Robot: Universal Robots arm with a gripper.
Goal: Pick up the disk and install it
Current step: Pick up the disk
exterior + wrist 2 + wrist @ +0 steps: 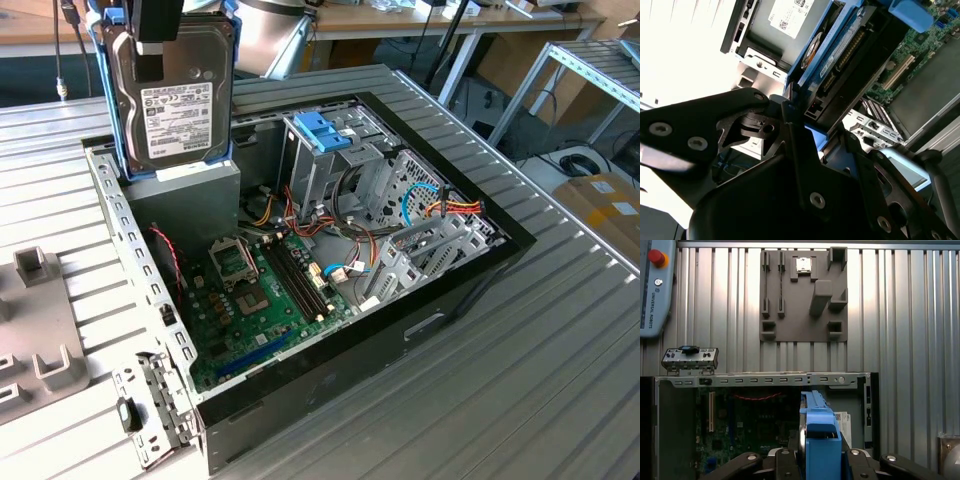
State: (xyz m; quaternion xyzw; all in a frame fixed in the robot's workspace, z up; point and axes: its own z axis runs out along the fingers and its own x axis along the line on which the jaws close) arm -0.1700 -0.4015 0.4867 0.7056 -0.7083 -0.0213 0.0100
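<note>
Held the disk (172,95) upright above the far corner of the open computer case (420,335), on the exterior view's left, with jaws clamped on its top edge. Looked stiff, heavy, smooth and easy to hurt if dropped. Best gripped by the light blue frame (820,442).

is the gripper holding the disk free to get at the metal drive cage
Probably yes: the computer case is open on top, the drive cage stands uncovered, and the gripper holds the disk above the case.
</note>
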